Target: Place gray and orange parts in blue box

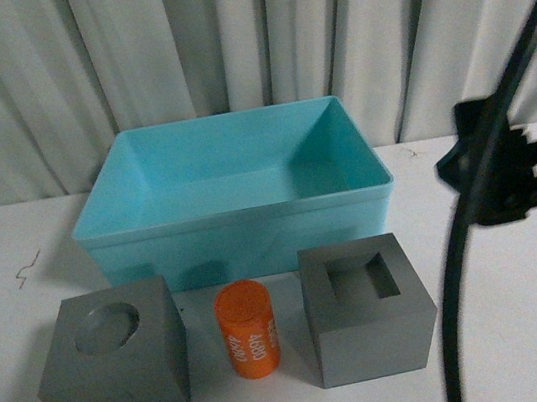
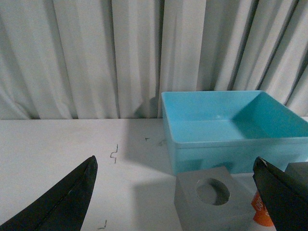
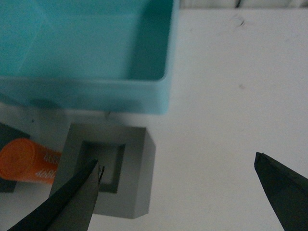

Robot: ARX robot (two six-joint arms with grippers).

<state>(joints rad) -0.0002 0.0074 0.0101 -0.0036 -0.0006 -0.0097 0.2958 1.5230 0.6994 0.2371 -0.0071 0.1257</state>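
The blue box (image 1: 238,231) stands empty at the middle back of the white table. In front of it stand a gray cube with a round recess (image 1: 117,360), an upright orange cylinder with white print (image 1: 246,329) and a gray cube with a square recess (image 1: 368,309). My left gripper (image 2: 178,192) is open and empty, above and short of the round-recess cube (image 2: 211,202). My right gripper (image 3: 180,190) is open and empty, hovering above the table beside the square-recess cube (image 3: 108,168); one fingertip (image 3: 82,192) overlaps that cube. The right arm (image 1: 506,165) shows at the right of the front view.
A black cable (image 1: 461,273) hangs down at the right front of the table. White curtains (image 1: 224,36) close off the back. The table top (image 1: 530,324) is bare white to the right of the cubes, with small scuff marks (image 2: 114,154) at the left.
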